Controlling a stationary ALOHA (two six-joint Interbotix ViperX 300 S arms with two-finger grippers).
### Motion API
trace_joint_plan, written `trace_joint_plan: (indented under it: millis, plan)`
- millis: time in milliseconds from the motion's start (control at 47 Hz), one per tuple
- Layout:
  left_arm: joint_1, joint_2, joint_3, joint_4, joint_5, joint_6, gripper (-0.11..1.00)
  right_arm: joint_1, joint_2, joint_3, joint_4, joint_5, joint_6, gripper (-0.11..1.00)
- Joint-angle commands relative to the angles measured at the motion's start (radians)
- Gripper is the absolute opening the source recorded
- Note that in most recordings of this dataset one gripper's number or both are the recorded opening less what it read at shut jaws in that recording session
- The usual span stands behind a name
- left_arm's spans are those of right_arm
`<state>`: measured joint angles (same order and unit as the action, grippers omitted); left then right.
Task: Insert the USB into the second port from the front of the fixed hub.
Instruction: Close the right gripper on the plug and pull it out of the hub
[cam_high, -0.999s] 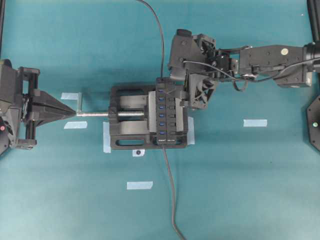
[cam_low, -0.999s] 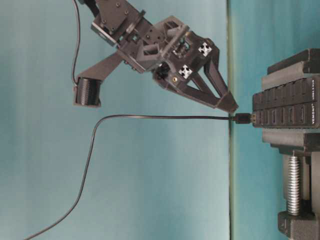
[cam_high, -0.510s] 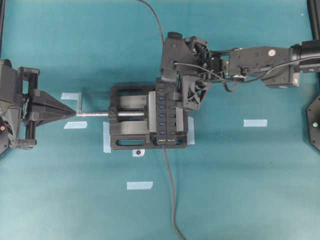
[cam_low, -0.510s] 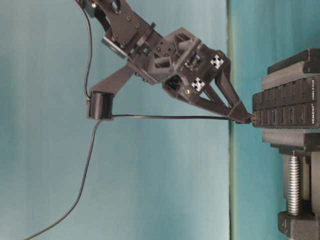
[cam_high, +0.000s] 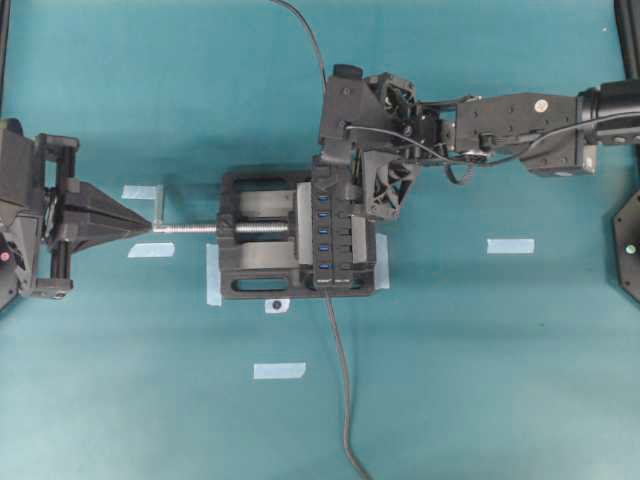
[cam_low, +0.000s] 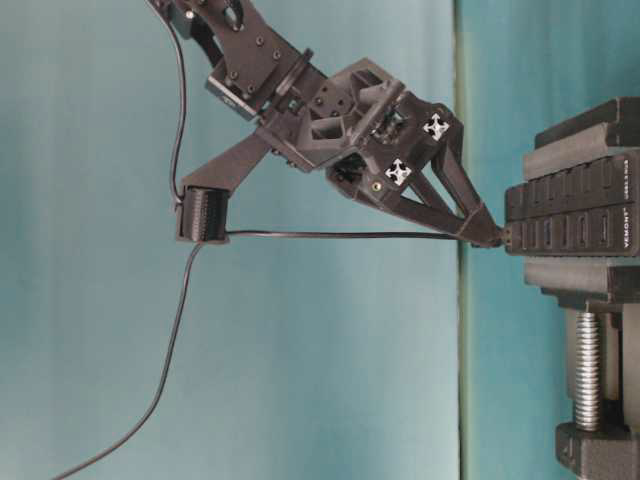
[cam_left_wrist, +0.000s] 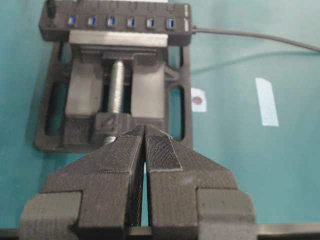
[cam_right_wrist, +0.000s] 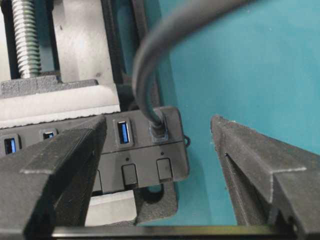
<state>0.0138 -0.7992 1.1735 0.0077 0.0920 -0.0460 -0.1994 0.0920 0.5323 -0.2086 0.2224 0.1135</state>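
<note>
The right gripper (cam_right_wrist: 157, 127) has its two black fingers spread wide, one on each side of the far end of the fixed hub (cam_high: 335, 225), a long narrow black box with a row of small blue slots, and they clasp nothing. Between the fingers, the USB (cam_right_wrist: 159, 129), a small black rectangular plug, stands in the last slot at the far end of the hub. The slot just beside it shows open blue. The plug's long axis is square to the hub's slotted top face, its nose pointing down into the slot. Its thin dark grey cable (cam_low: 340, 235) leaves straight away from the hub, passes beside the arm's wrist camera and then sags in a loose curve. In the table-level view the fingertips (cam_low: 478, 222) sit right at the plug, just off the hub's face. The hub's own long axis runs near to far, and it is clamped on the right side of a wider black vise with a silver screw (cam_high: 260, 270), which stands on the teal table (cam_high: 480, 380). A second dark cable (cam_high: 340, 380) runs off the hub's near end. On the left, the left gripper (cam_left_wrist: 145, 132) has its ribbed pads pressed together on nothing, its tip close to the end of the vise screw.
</note>
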Motion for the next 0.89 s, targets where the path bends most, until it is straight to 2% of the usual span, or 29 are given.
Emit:
trace_joint_plan:
  millis: [0, 510, 701, 871]
  plan:
    - [0.002, 0.003, -0.011, 0.002, -0.006, -0.003, 0.0, 0.005, -0.014, -0.026, 0.002, -0.008, 0.005, 0.85]
    - [0.002, 0.002, -0.009, 0.002, -0.006, -0.003, 0.0, 0.005, 0.006, -0.043, 0.002, -0.003, 0.003, 0.82]
    - [0.002, 0.002, -0.009, 0.002, -0.005, -0.003, 0.0, 0.003, 0.008, -0.041, 0.002, 0.005, 0.003, 0.68]
    - [0.002, 0.002, -0.009, 0.002, -0.005, -0.003, 0.0, 0.006, 0.006, -0.044, 0.002, 0.009, 0.003, 0.49]
